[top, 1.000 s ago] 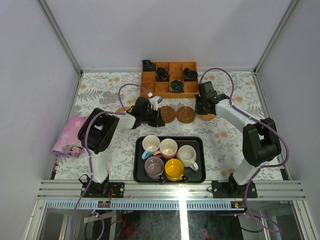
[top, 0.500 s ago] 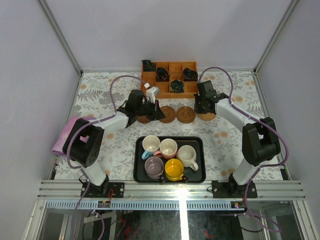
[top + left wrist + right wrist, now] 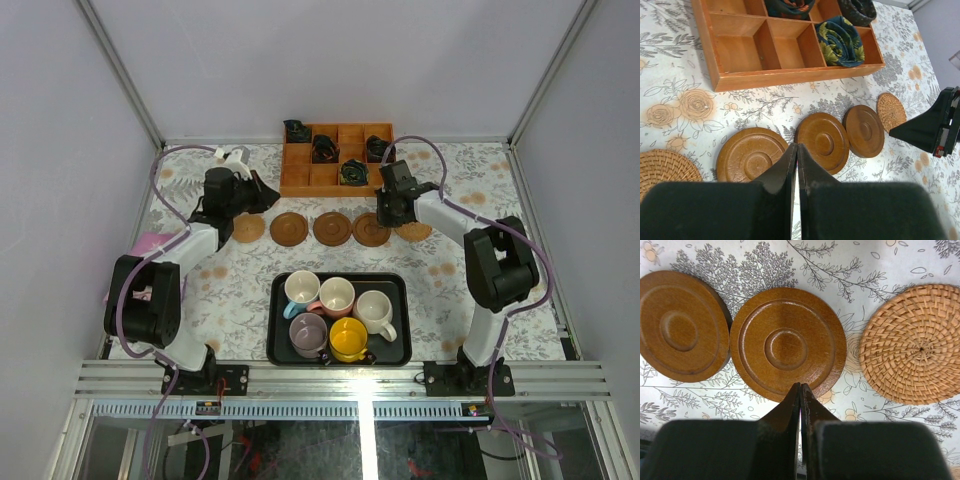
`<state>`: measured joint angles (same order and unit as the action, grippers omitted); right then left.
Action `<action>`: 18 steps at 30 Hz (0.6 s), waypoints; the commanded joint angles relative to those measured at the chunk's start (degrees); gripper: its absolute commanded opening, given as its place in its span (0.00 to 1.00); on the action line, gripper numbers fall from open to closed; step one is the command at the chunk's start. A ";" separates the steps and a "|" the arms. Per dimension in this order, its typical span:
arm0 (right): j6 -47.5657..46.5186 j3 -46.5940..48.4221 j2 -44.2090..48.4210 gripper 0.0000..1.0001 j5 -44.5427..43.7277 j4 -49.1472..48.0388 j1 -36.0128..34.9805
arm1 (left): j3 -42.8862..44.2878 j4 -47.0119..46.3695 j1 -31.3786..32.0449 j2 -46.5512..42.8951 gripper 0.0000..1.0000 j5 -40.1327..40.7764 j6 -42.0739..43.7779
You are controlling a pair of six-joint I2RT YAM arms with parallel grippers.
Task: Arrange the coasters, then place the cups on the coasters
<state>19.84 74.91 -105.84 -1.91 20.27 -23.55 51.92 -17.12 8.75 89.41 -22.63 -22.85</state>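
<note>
Coasters, five thin round discs, lie in one row just ahead of both sets of jaws. A tan woven coaster (image 3: pixel 248 228) ends the row on the left. Three dark brown wooden coasters (image 3: pixel 332 228) fill the middle, set close together. A second tan woven coaster (image 3: pixel 413 231) ends it on the right.

The left gripper (image 3: pixel 796 148) has its fingers pressed together on nothing, its tip over the gap between the two leftmost brown discs. The right gripper (image 3: pixel 800 386) is likewise closed and empty, its tip at the near edge of the rightmost brown disc, with woven straw just to its right.

Well behind both jaws, toward the arm bases, a black rectangular tray (image 3: pixel 395 283) holds all five small handled cups:
- light blue cup (image 3: pixel 301 289)
- pink cup (image 3: pixel 336 296)
- cream-white cup (image 3: pixel 374 310)
- mauve-grey cup (image 3: pixel 308 334)
- bright yellow cup (image 3: pixel 349 339)

Beyond the row stands an orange wooden grid box (image 3: pixel 337 180).

By my reading the arranging is done or nearly so. No cup sits on a coaster, so all five placements remain.
</note>
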 commanded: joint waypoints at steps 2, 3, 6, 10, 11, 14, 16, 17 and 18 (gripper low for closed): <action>-0.98 3.30 -2.23 0.00 1.79 -0.32 -0.68 | -1.87 -2.48 -0.80 -0.97 0.00 4.45 -1.65; -0.93 3.55 -2.72 0.00 1.89 -0.25 -0.69 | -2.49 -3.00 -1.18 -0.91 0.00 4.51 -2.27; -0.97 4.29 -3.75 0.00 2.10 -0.32 -0.70 | -3.17 -3.20 -2.16 -0.91 0.00 5.23 -3.02; -0.90 5.25 -4.88 0.00 2.65 -0.48 -0.72 | -3.71 -3.27 -3.30 -0.81 0.00 5.66 -3.51; -0.83 5.63 -5.24 0.00 2.93 -0.57 -0.76 | -3.75 -3.27 -3.51 -0.72 0.00 5.67 -3.64; -0.60 6.55 -6.28 0.00 3.62 -0.63 -0.75 | -3.73 -3.32 -4.02 -0.34 0.00 5.74 -3.85; -0.51 7.08 -6.99 0.00 3.96 -0.67 -0.72 | -3.80 -3.44 -4.31 0.16 0.00 5.64 -4.18; -0.50 7.42 -7.29 0.00 4.08 -0.67 -0.73 | -3.81 -3.52 -4.37 0.42 0.00 5.57 -4.36; -0.41 7.70 -7.62 0.00 4.15 -0.57 -0.71 | -3.84 -3.59 -4.49 0.68 0.00 5.44 -4.50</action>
<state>19.84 79.59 -112.60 0.71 20.25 -23.70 48.49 -17.41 4.99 89.41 -17.72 -26.37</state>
